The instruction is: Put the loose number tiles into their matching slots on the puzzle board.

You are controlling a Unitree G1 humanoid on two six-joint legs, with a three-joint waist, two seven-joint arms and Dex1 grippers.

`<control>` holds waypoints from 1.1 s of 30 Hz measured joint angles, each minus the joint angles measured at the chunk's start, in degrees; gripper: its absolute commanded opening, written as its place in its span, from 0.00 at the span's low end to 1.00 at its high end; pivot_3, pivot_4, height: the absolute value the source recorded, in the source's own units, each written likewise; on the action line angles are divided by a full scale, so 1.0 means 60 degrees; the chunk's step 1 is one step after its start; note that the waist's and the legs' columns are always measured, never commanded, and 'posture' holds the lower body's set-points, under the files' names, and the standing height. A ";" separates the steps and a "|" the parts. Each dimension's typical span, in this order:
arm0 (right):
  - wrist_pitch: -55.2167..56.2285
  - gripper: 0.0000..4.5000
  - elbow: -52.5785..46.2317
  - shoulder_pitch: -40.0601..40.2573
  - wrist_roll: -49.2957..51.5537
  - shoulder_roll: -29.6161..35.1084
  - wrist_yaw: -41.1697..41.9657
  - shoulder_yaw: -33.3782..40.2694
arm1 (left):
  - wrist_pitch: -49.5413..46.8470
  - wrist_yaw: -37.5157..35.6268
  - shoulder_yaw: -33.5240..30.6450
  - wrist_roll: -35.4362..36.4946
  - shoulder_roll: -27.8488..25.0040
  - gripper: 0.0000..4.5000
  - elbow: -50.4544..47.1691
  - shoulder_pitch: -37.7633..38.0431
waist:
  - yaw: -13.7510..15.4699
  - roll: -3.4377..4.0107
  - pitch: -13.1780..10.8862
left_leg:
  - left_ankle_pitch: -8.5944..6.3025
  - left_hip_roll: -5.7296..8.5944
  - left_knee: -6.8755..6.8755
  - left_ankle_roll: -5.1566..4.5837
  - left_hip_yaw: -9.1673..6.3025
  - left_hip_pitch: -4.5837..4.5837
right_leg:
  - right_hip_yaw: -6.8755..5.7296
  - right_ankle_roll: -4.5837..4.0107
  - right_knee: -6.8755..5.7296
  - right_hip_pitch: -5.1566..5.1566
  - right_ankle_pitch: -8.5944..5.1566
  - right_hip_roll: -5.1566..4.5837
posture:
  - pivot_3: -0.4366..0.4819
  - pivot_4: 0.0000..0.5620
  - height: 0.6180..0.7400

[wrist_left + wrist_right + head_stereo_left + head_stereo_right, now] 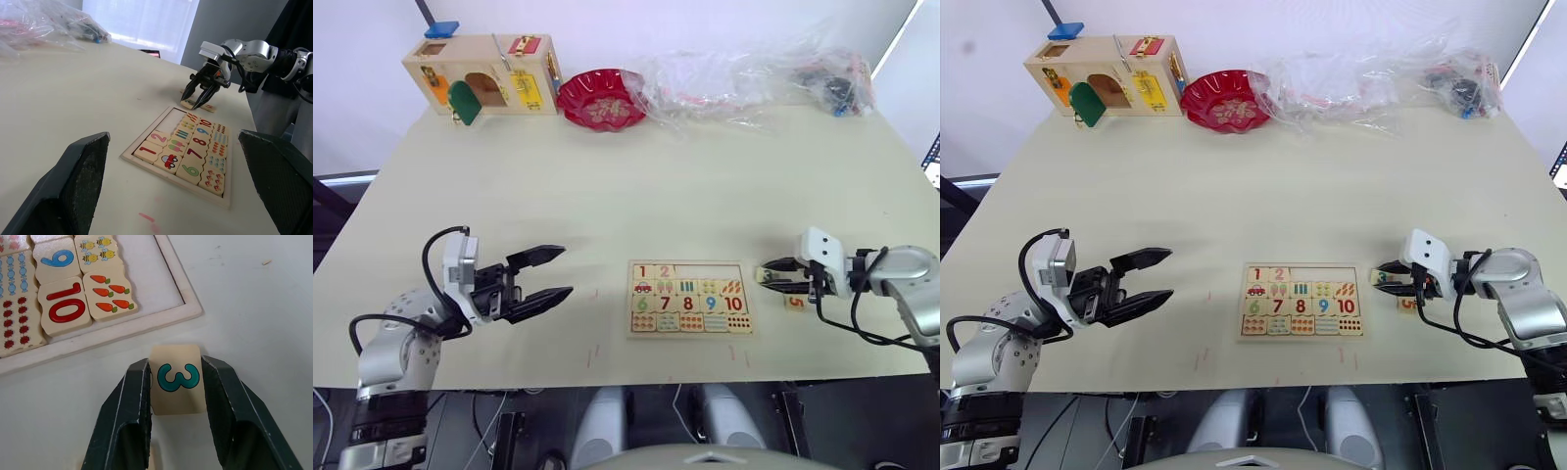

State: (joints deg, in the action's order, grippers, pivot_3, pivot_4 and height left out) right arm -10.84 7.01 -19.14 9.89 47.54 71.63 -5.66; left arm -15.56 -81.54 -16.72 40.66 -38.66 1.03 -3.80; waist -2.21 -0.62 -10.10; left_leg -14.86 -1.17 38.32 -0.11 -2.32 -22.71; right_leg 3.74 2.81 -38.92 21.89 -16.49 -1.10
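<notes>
Right gripper (176,382): fingers closing around the 3 tile (177,378), one black finger pressing each side edge; the tile is lying flat on the table (607,196), just off the board's right edge, beside the 10 and carrots corner.
5 tile (794,303): lying on the table right beside the right gripper, on the near side of it.
Left gripper (540,275): hanging wide open above the table, left of the board, holding and touching nothing.
Board (690,298): sitting flat near the table's front edge, between the two grippers.
Slots (710,271): 1 tile (641,271) and 2 tile (664,271) are sitting at the left end of the top row; the remainder of the strip is showing bare wood.
Far edge: latch box (481,74), red bowl (600,98) and plastic bags (754,78) are lying well apart from the board.
</notes>
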 measured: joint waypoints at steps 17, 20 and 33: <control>-0.0241 0.49 0.0029 0.0464 0.0490 0.0300 0.0513 0.0396 | -0.0002 0.0005 -0.0013 0.0002 -0.0075 1.00 -0.0098 0.0179 | 0.0032 -0.0001 0.0000 | 0.0000 0.0001 -0.0001 0.0000 -0.0006 -0.0003 | -0.0004 0.0000 0.0001 0.0000 0.0000 -0.0005 | 0.48 0.27 1.00; -0.0239 0.49 0.0027 0.0558 0.0561 0.0314 0.0433 0.0420 | -0.0008 0.0011 -0.0009 0.0002 -0.0075 1.00 -0.0100 0.0195 | 0.0001 -0.0001 0.0000 | 0.0000 -0.0001 0.0000 0.0000 -0.0002 0.0002 | 0.0000 0.0000 -0.0002 -0.0001 0.0000 -0.0003 | 0.48 0.27 1.00; -0.0471 0.49 0.0085 0.0287 0.0316 0.0304 0.0079 0.0307 | -0.0059 0.0006 0.0042 0.0001 -0.0077 1.00 -0.0100 0.0010 | 0.0004 -0.0001 0.0000 | 0.0000 0.0000 0.0000 0.0000 -0.0002 0.0001 | -0.0001 0.0000 0.0000 -0.0001 0.0000 -0.0002 | 0.48 0.27 1.00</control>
State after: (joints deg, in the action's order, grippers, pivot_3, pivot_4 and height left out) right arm -13.67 7.52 -17.42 11.78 49.36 72.10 -3.82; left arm -15.91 -81.50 -16.47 40.67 -39.12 0.43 -3.74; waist -2.19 -0.63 -10.10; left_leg -14.86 -1.17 38.32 -0.11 -2.33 -22.71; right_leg 3.73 2.81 -38.92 21.89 -16.49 -1.11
